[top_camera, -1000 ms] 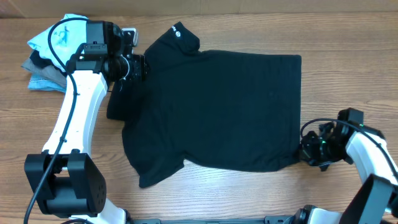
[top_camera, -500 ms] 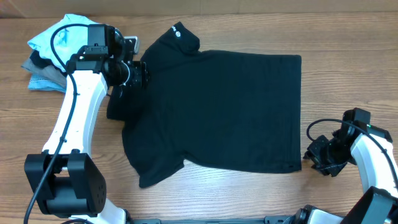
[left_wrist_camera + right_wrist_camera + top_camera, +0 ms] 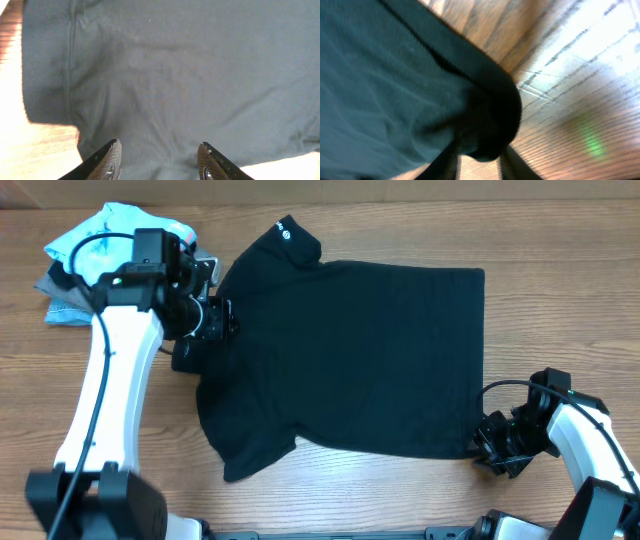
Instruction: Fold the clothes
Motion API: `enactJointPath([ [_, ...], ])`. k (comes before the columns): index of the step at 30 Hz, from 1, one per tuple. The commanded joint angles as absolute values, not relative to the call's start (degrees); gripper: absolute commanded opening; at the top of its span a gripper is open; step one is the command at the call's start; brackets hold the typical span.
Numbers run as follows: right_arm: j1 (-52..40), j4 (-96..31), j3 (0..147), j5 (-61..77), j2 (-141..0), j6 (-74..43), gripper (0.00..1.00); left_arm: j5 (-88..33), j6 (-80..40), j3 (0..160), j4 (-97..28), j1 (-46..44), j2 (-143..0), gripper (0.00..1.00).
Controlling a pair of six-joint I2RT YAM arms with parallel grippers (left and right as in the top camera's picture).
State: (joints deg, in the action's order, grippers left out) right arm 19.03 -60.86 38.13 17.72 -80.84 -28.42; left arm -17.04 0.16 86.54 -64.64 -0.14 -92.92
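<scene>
The black T-shirt (image 3: 350,350) lies spread flat on the wooden table, its collar with a small white logo (image 3: 286,232) at the upper left. My left gripper (image 3: 218,320) hovers over the shirt's left sleeve and shoulder. In the left wrist view its jaws (image 3: 159,161) are open, with dark fabric (image 3: 175,75) beneath them. My right gripper (image 3: 490,448) is at the shirt's lower right hem corner. In the right wrist view its fingers (image 3: 479,167) stand apart, with the bunched black corner (image 3: 485,125) between them.
A pile with a light-blue shirt (image 3: 90,235) on grey and denim-blue garments (image 3: 62,308) sits at the table's back left, close behind my left arm. Bare wood (image 3: 560,300) lies right of the T-shirt and along the front edge.
My left gripper has shifted down along the shirt's left side. My right gripper drew away to the right, then came back left onto the hem corner.
</scene>
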Motion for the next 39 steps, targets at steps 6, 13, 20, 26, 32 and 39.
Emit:
enactJointPath([
  [6, 18.8, -59.0, 38.0, 18.1, -80.1, -30.3, 0.33, -17.7, 1.3, 88.4, -71.8, -0.4, -87.2, 0.54],
  [13, 18.8, -55.0, 37.5, 18.1, -80.2, -32.5, 0.32, -20.5, 1.1, 88.3, -77.8, -0.9, -87.2, 0.53],
  [20, 18.8, -55.4, 37.4, 18.1, -80.2, -32.8, 0.04, -19.1, 1.0, 87.4, -80.4, -1.0, -87.2, 0.56],
  [26, 18.8, -57.8, 37.4, 17.8, -80.2, -31.1, 0.04, -19.3, -1.4, 85.1, -82.6, -2.3, -87.2, 0.56],
  [32, 18.8, -58.7, 37.4, 14.0, -80.2, -31.2, 0.04, -19.5, -4.1, 80.1, -82.3, -7.3, -87.2, 0.56],
  [39, 18.8, -57.1, 37.4, 14.2, -80.2, -31.6, 0.04, -16.1, -12.7, 72.6, -80.3, -11.0, -87.2, 0.56],
])
